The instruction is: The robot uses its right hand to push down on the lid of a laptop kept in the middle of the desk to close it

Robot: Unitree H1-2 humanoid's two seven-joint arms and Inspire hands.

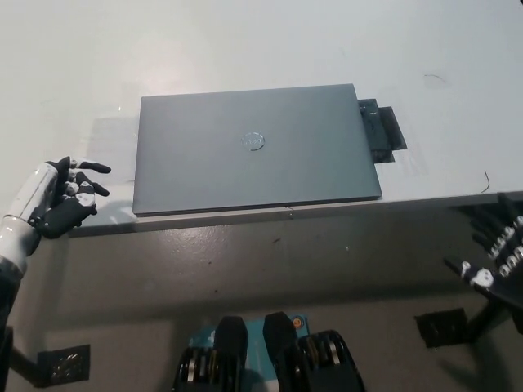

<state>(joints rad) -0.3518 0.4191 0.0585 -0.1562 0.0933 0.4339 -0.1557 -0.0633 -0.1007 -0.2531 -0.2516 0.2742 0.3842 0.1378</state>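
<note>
The grey laptop (253, 151) lies flat on the white desk (245, 49) with its lid down and a round logo in the middle. My black right hand (497, 257) is at the right edge of the picture, below the desk's front edge and well away from the laptop, fingers spread and holding nothing. My white left hand (61, 196) hovers at the desk's front left corner, just left of the laptop, fingers loosely curled and empty.
A small black device (382, 132) lies against the laptop's right side. The desk's front edge (327, 211) runs just below the laptop. Grey floor lies beneath, with a dark plate (61, 363) at lower left.
</note>
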